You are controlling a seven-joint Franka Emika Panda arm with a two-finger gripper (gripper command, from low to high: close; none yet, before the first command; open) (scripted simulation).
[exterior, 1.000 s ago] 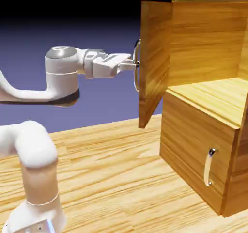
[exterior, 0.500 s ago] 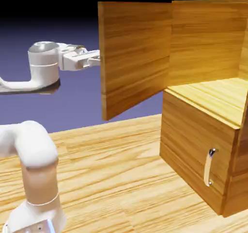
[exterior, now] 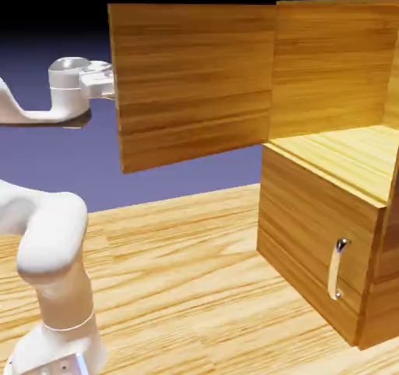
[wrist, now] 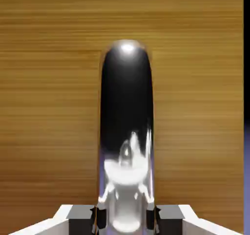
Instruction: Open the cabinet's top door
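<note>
Gripper [wrist: 126, 218] clamped on the long silver handle [wrist: 126, 131], fingers [wrist: 80, 218] pressed against both its sides near the middle. Handle shiny, curved, rising straight up from the grip, mirror-like with a dark middle and a bright spot at the top. Behind the handle, only honey-coloured wood grain of the top door [exterior: 195, 81].

In the exterior view, top door swung wide open from the cabinet [exterior: 327, 233], hinged at the cabinet's upper front edge, its inner face toward the camera. Gripper hidden behind the door's far edge; only the white wrist [exterior: 78, 89] visible there. Upper compartment of the cabinet open. Below it, the shorter lower door [exterior: 308, 245] closed, with a small silver handle [exterior: 337, 268]. Cabinet standing on a wooden table [exterior: 179, 288].
</note>
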